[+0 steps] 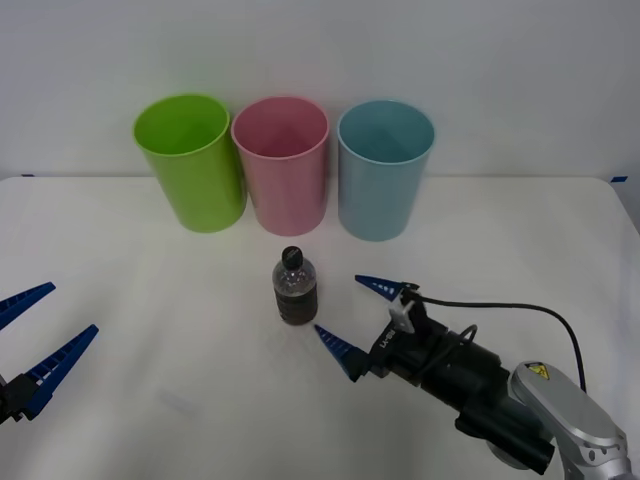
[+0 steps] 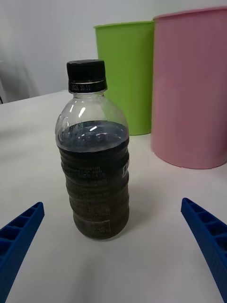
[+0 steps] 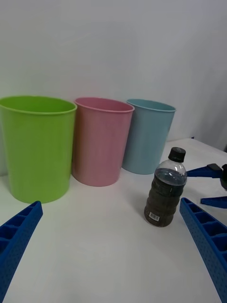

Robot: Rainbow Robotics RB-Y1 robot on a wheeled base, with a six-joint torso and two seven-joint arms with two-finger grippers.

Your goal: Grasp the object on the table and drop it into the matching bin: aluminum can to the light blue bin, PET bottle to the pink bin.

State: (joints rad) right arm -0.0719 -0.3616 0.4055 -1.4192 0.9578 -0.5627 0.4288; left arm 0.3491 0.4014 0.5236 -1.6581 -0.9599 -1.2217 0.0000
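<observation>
the pet bottle [image 1: 296,286] stood upright on the white table [image 1: 150,300], just below the centre of the front view, in front of the pink bin [image 1: 283,163]. three bins lined the upper middle of that frame: a lime green bin [image 1: 190,160] on the left, the pink one in the middle, the light blue bin [image 1: 384,181] on the right. the right gripper [image 1: 348,318] sat low, right of centre, its blue fingers spread wide and pointing at the bottle, near it but not touching. the left gripper [image 1: 38,330] waited at the lower left edge, fingers also wide apart, holding nothing. the bottle's black cap [image 2: 85,75] was screwed on, dark liquid filling its ribbed body.
</observation>
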